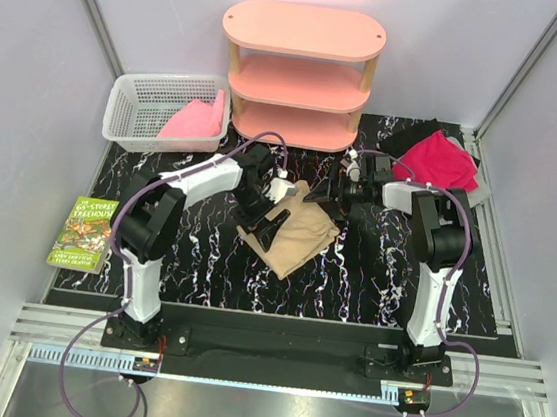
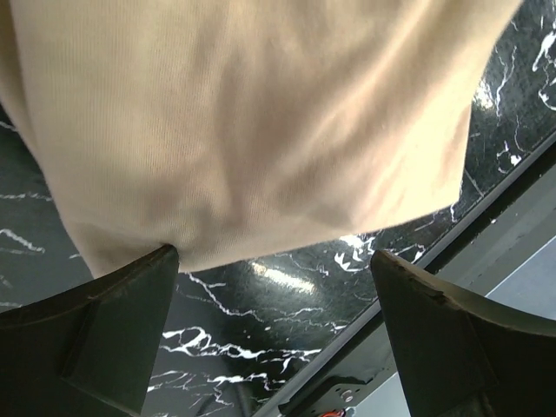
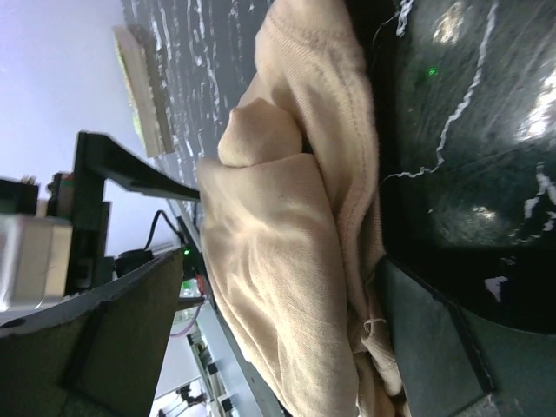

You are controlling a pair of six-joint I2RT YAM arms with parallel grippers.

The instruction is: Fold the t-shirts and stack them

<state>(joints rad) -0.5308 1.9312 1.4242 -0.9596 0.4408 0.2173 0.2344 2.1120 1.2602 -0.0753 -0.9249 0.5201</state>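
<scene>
Tan t-shirt (image 1: 301, 233) lies bunched at centre frame on the table (image 1: 382, 271); I see the left claw (image 2: 274, 256) and right claw (image 3: 280, 261) spread wide beside it, gripping nothing.

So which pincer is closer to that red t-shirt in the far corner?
The right one. The right pincer is at the tan t-shirt's right side, nearer the red t-shirt; the left pincer is over its left side, farther off.

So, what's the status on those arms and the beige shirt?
Left gripper open, right gripper open, nothing held. Tan shirt crumpled mid-table between them. Magenta shirt and basket off to the sides.
</scene>
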